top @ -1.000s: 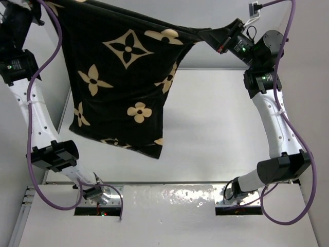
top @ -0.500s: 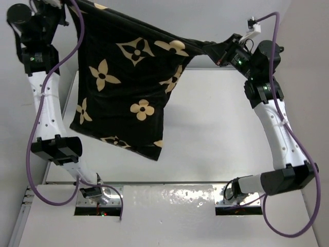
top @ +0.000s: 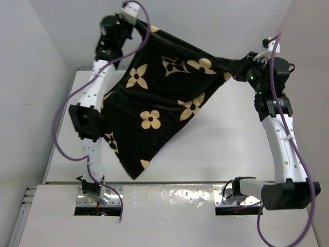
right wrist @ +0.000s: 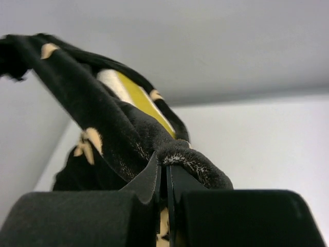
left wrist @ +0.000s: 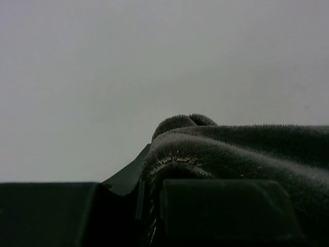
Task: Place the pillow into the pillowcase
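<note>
- White table (top: 221, 139) is seen at centre, flanked by plain grey walls (top: 31, 67) at L, R & back.
- Glossy white panel (top: 169, 198) is fitted along table's near edge.

Black pillowcase (top: 164, 103) w/ tan flower print hangs stretched in air over left-centre part of tabletop (top: 221, 139), lowest corner near front edge. Yellow-white edge of pillow (right wrist: 131, 92) peeks from its fold.
</note>
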